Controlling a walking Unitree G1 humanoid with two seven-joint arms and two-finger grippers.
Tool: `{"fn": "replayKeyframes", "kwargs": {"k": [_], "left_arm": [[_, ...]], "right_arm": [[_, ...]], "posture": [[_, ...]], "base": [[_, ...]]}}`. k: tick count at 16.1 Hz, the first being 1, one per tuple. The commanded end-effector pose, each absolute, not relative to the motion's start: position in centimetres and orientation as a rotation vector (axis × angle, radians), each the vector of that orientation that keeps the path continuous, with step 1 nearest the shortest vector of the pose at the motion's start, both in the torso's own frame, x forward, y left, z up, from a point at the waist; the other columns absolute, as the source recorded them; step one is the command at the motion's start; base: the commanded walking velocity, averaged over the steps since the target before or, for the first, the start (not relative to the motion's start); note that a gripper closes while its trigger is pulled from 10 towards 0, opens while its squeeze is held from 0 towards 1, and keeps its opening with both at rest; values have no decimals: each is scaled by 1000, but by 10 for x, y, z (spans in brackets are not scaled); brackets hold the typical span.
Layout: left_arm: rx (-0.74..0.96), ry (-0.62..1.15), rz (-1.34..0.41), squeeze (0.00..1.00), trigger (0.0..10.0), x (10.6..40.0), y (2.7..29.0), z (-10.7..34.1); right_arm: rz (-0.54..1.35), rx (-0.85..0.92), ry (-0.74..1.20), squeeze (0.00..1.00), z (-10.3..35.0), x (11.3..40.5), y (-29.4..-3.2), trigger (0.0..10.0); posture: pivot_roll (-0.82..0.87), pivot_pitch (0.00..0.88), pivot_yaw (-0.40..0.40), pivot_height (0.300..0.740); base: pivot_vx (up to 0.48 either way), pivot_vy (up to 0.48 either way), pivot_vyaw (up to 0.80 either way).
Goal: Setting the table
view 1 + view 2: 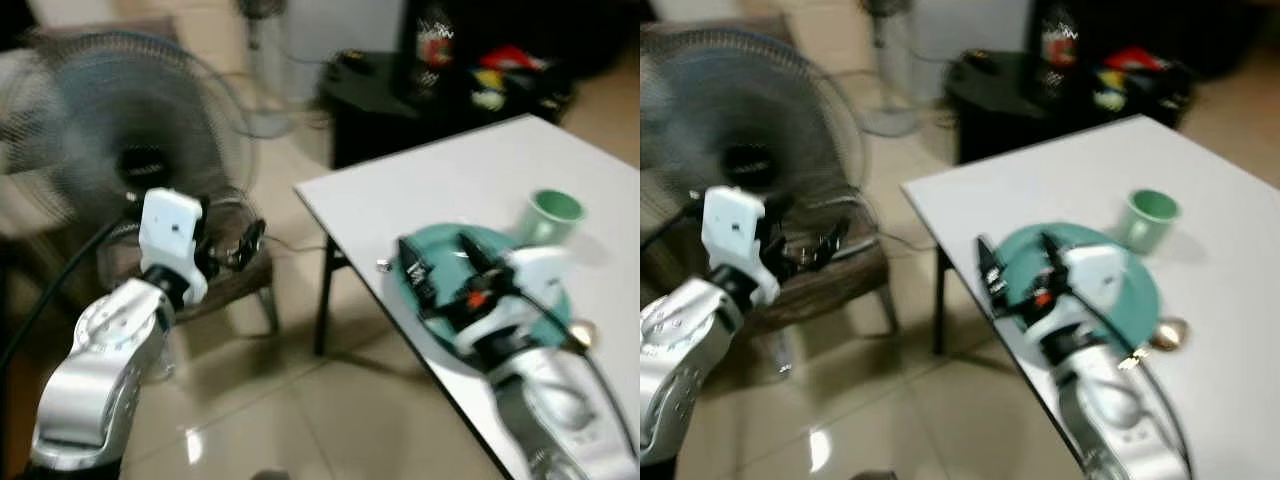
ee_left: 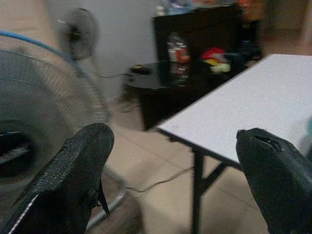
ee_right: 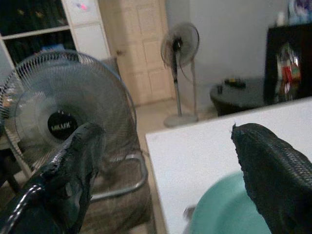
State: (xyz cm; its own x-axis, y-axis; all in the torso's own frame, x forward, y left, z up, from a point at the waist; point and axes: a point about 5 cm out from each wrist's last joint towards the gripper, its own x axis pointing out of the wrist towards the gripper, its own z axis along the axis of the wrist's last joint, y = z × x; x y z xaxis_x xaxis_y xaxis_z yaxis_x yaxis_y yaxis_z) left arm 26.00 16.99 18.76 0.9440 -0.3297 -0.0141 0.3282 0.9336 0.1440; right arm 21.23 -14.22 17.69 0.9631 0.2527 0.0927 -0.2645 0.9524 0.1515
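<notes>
A round teal plate (image 1: 520,300) lies near the front edge of the white table (image 1: 470,180). Just behind it stands a pale green cup (image 1: 552,215), upright. A golden spoon-like thing (image 1: 1168,335) rests at the plate's right rim. My right gripper (image 1: 447,266) hovers over the left part of the plate, open, with nothing between its fingers. The plate's rim (image 3: 224,209) also appears in the right wrist view. My left gripper (image 1: 238,245) is raised left of the table, over the floor in front of a fan, and it is open and holds nothing.
A large floor fan (image 1: 120,150) stands at the left, with a low metal-framed seat (image 1: 240,285) below it. Behind the table is a black side table (image 1: 400,90) with a bottle and coloured items. A second standing fan (image 3: 179,44) is farther back. Tiled floor lies between.
</notes>
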Motion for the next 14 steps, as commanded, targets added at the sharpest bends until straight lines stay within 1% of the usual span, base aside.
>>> {"fn": "replayKeyframes", "kwargs": {"k": [1,3,4,5,7,9,14], "left_arm": [[176,-16,-317,0,10000,260,172,189],[184,-11,-302,0,10000,261,174,186],[199,-12,-285,0,10000,261,174,185],[204,-24,-280,0,10000,262,173,186],[213,-37,-295,0,10000,262,169,187],[212,-35,-293,0,10000,261,169,186],[185,-34,-268,0,10000,261,169,183]], "right_arm": [[238,144,-76,1000,176,216,-147,10000],[248,93,-54,1000,173,215,-145,10000],[259,24,-29,1000,169,215,-141,10000],[215,-20,-48,1000,169,216,-142,10000],[201,5,-33,1000,167,218,-142,10000],[225,98,-1,1000,165,217,-140,10000],[298,159,-7,1000,164,215,-134,10000]], "posture": [[42,0,36,740],[36,0,41,740],[37,0,43,740],[40,0,45,740],[42,0,46,740],[36,0,43,740],[37,0,47,740]], "base": [[0,0,800],[0,0,800],[0,0,800],[0,0,800],[0,0,800],[0,0,800],[0,0,800]]}}
